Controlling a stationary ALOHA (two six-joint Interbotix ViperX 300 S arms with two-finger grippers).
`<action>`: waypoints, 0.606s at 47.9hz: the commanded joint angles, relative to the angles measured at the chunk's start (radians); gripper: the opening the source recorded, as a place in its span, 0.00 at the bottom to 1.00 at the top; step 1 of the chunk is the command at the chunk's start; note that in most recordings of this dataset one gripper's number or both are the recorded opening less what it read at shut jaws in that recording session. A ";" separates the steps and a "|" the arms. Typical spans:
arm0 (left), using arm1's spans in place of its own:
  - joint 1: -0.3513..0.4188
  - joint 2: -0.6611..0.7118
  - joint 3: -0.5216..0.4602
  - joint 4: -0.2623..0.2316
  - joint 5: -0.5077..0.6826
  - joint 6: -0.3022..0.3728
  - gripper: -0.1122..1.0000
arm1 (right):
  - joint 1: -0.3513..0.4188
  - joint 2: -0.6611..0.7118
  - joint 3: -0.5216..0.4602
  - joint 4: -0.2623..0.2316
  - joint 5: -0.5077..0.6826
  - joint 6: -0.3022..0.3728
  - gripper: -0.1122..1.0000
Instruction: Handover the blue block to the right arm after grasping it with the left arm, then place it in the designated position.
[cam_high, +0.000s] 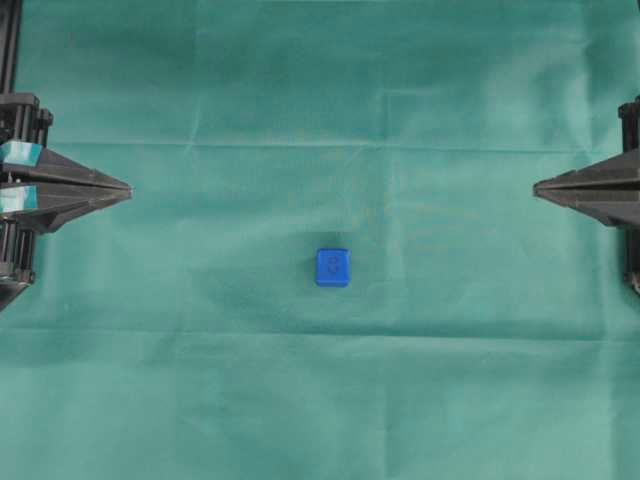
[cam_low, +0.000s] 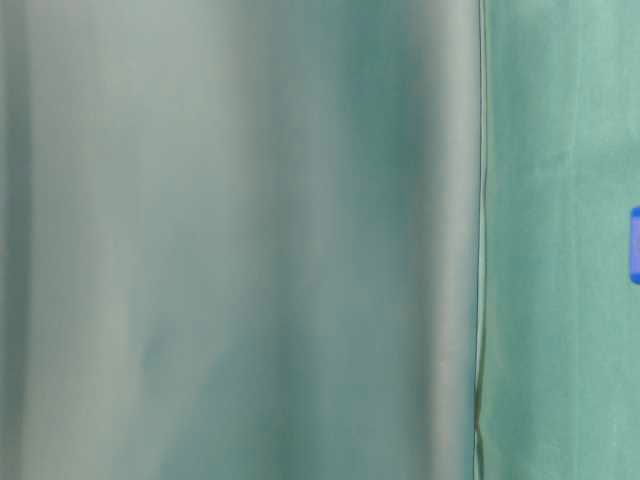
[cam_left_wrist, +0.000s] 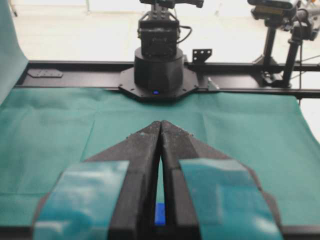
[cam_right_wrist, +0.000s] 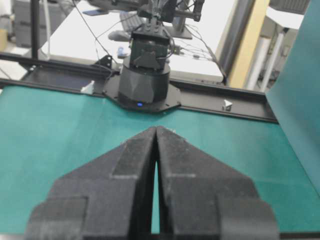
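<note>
Green cloth (cam_high: 200, 400), blue block (cam_low: 635, 245) cropped at table-level edge

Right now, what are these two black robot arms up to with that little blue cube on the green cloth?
Nothing is being handled yet. The small bright blue block sits alone in the middle of the green cloth-covered table. The left hand, with teal-taped fingers, waits shut at the left edge, and the all-black right hand waits shut at the right edge. Both point toward the centre, well apart from the block, so grasping has not begun.
</note>
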 joint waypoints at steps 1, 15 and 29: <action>0.006 0.006 -0.021 -0.005 0.025 0.003 0.12 | -0.002 0.009 -0.017 0.006 0.003 0.005 0.10; 0.006 0.008 -0.028 -0.003 0.075 0.008 0.12 | -0.003 0.015 -0.046 0.005 0.095 0.008 0.10; 0.006 0.006 -0.031 0.000 0.081 0.009 0.12 | -0.002 0.011 -0.048 0.005 0.098 0.052 0.10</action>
